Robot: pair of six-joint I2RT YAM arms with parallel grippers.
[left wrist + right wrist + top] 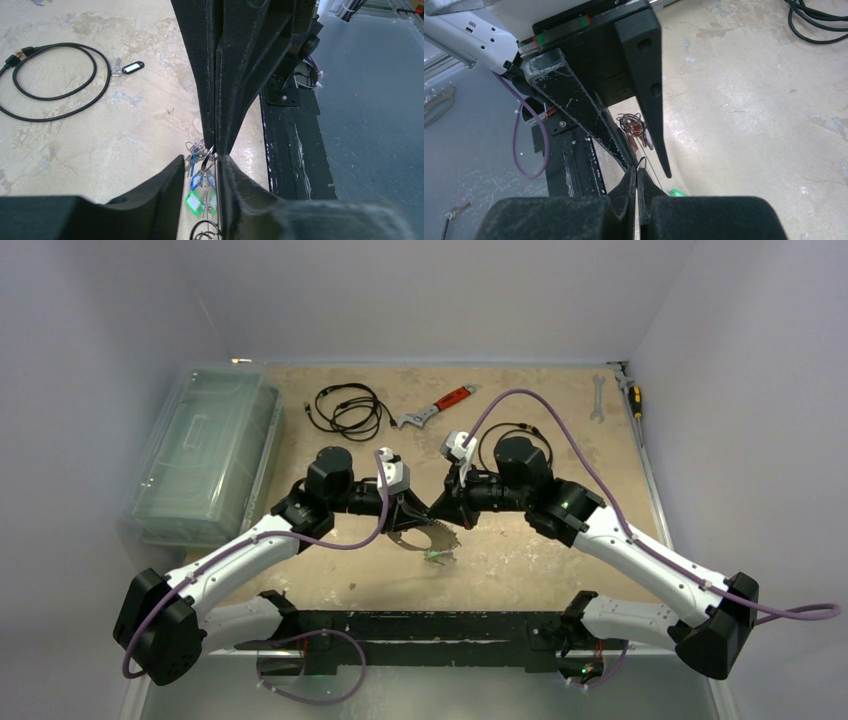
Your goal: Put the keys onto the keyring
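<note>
– Closest up, my right end effector (637, 181) is clenched on the thin wire of the keyring (428, 539), between my two arms over the middle of the bench (500, 560).
– And the other one?
– My left end effector (201, 159) straddles the bunch just under that pinch, jaws part-way apart. I cannot tell whether they bite on anything.
– How far along are we?
– Partly done, I judge. Some keys (201, 186), one blue-tagged and one green-tagged, hang in a cluster at the ring, though I cannot see whether each is truly threaded on. One dark-tagged key (127, 67) lies loose on the bench beside the black cable (50, 98), well apart from the ring, so that one remains to do.
– Any writing?
– None I can read. The tag windows look blank, and no brand shows anywhere.
</note>
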